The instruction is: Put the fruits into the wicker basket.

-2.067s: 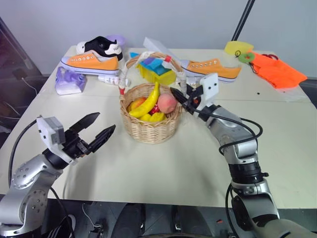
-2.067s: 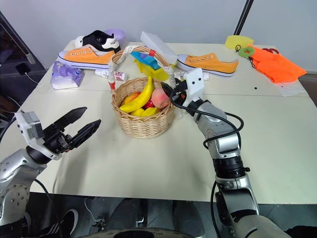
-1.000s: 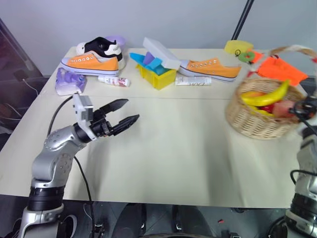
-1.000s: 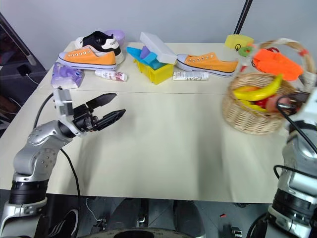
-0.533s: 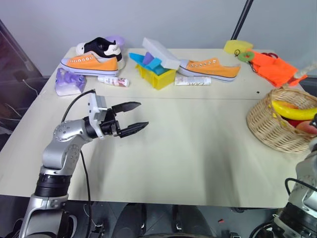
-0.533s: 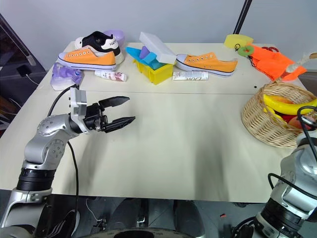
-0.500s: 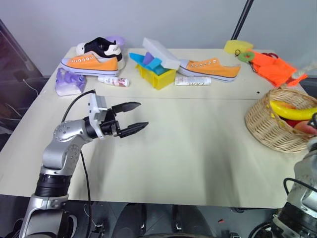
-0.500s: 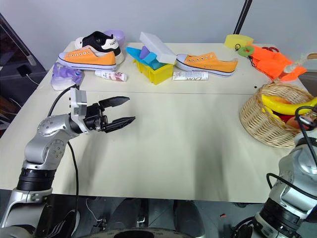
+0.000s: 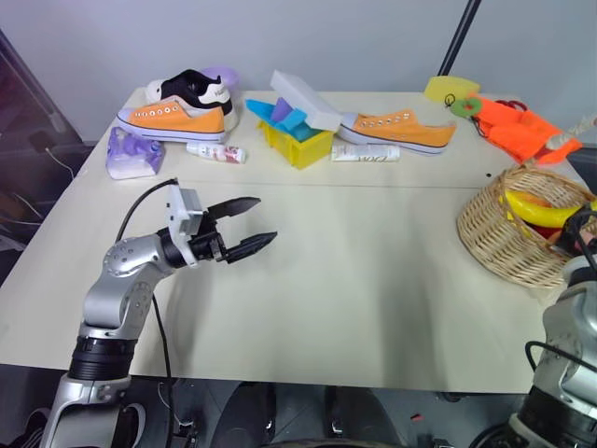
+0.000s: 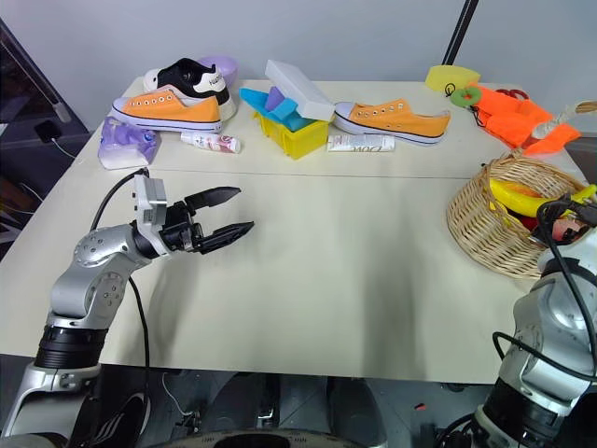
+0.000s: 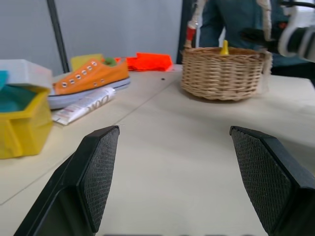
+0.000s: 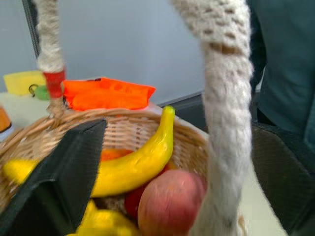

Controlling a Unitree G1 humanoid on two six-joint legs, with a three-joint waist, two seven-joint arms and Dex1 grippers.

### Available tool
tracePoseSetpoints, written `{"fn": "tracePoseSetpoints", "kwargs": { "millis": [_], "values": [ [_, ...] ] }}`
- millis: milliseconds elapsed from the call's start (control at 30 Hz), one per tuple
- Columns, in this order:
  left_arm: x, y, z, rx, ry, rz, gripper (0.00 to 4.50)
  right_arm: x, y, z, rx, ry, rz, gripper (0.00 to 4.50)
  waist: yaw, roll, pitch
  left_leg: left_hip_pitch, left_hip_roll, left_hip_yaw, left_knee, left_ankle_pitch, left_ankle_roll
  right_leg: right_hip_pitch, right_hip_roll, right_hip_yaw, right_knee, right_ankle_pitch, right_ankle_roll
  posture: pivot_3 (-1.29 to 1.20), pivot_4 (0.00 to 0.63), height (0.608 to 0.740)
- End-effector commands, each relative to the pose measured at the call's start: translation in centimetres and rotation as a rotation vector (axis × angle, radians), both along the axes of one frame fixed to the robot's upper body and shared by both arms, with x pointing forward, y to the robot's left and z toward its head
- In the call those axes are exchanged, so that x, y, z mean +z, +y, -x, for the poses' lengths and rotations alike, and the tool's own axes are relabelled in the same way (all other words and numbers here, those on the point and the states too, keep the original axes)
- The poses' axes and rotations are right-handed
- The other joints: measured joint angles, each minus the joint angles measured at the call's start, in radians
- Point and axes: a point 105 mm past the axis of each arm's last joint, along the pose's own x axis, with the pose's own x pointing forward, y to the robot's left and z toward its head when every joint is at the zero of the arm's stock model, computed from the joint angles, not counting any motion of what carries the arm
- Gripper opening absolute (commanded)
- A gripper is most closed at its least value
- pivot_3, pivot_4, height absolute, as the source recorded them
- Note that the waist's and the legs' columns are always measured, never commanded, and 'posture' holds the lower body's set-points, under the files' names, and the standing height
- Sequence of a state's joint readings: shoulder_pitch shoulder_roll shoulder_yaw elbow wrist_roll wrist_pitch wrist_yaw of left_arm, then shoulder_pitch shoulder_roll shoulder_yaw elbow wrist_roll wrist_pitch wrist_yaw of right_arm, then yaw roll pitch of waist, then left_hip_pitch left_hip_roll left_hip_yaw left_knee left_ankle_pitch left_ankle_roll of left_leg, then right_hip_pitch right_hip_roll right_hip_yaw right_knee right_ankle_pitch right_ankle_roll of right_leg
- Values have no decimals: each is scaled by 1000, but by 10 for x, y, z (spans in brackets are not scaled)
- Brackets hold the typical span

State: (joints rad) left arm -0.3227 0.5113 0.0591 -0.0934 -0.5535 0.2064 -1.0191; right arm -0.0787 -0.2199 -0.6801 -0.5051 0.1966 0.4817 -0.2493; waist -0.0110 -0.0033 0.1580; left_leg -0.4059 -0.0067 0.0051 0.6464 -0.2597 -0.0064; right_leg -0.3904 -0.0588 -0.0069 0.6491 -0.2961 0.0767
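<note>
The wicker basket (image 9: 508, 233) stands on the table near its right edge, its white-wrapped handle (image 12: 224, 98) arching over it. Inside lie the fruits: a yellow banana (image 12: 138, 162), a pink-red peach (image 12: 170, 204) and some red and yellow pieces beneath them. My right gripper (image 12: 179, 137) is open at the basket's near side, one finger on each side of the handle. My left gripper (image 9: 264, 219) hovers open and empty over the left half of the table, pointing toward the basket (image 11: 224, 71).
Along the table's back edge lie two orange sneakers (image 9: 173, 117) (image 9: 396, 131), a yellow box of blue blocks (image 9: 297, 140), a white tube (image 9: 364, 152), a purple bag (image 9: 133, 154) and an orange cloth (image 9: 518, 131). A person in dark clothes (image 12: 283, 64) stands behind the basket.
The basket travelled from mid-table to the right edge and settled there. My right gripper, shut on its handle before, has opened. The left gripper swung forward and inward, still open.
</note>
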Motion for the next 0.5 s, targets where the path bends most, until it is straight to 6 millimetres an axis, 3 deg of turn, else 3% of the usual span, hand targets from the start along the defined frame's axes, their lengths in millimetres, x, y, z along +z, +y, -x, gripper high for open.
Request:
{"fn": "tracePoseSetpoints", "kwargs": {
  "millis": [33,167,333,433,500],
  "values": [
    [10,2,2,17,-57,1,3856,13,7,18,-43,-50,52,4479,-1,0,0,0,0,0,0,0,0,0,0,0,0,0,0,0,150,740],
    [9,3,1,37,-55,5,3856,9,24,30,-4,-49,71,4479,-2,0,0,0,0,0,0,0,0,0,0,0,0,0,0,0,150,740],
    [7,13,-4,109,-69,-4,3856,21,74,27,243,-13,309,4479,-5,0,0,1,1,0,0,0,0,0,0,0,0,0,0,0,150,740],
    [0,23,-12,199,-35,-3,3856,37,110,15,424,-61,447,4479,-7,0,0,1,1,0,0,0,0,0,0,0,0,0,0,0,150,740],
    [-6,31,-17,266,-6,-11,3856,36,140,-5,636,-91,443,4479,-9,-1,0,2,1,0,0,0,0,1,1,0,0,0,0,0,150,740]
  ]
}}
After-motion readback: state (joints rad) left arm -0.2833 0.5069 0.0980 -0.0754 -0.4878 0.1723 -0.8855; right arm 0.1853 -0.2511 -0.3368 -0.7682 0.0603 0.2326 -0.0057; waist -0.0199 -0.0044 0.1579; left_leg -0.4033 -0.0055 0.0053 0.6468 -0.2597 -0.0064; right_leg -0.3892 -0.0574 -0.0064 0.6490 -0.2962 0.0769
